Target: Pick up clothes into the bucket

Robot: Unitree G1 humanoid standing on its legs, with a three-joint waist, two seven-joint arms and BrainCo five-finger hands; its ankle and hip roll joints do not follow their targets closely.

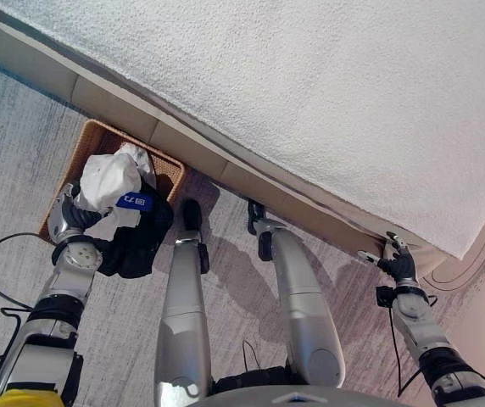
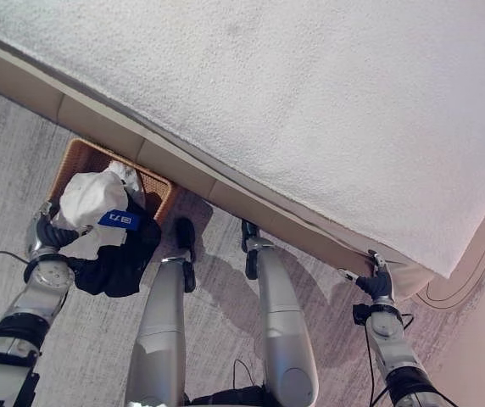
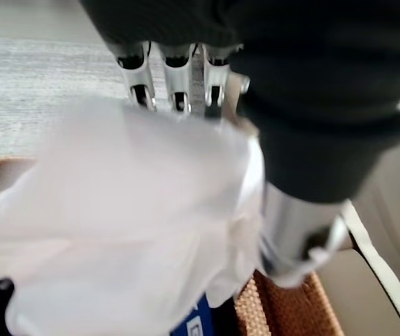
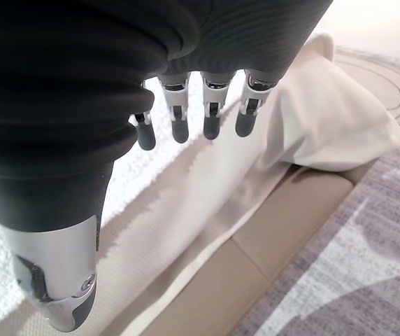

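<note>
My left hand (image 1: 71, 219) is opening on a bundle of clothes over a woven brown basket (image 1: 98, 140) on the carpet beside the bed. The bundle is a white garment (image 1: 107, 178) with a blue label, and a dark garment (image 1: 136, 242) hanging below it over the basket's near edge. In the left wrist view the white garment (image 3: 130, 224) covers the fingertips (image 3: 179, 84), with the basket's rim (image 3: 284, 308) below. My right hand (image 1: 399, 267) hangs open and holds nothing, far to the right by the bed's corner; its fingers (image 4: 210, 115) point at the bed's edge.
A large bed with a white textured cover (image 1: 310, 85) spans the upper part of the view, on a beige base (image 1: 183, 144). A loose fold of pale sheet (image 4: 333, 112) hangs at the bed's corner. Grey carpet (image 1: 13, 144) lies around the basket.
</note>
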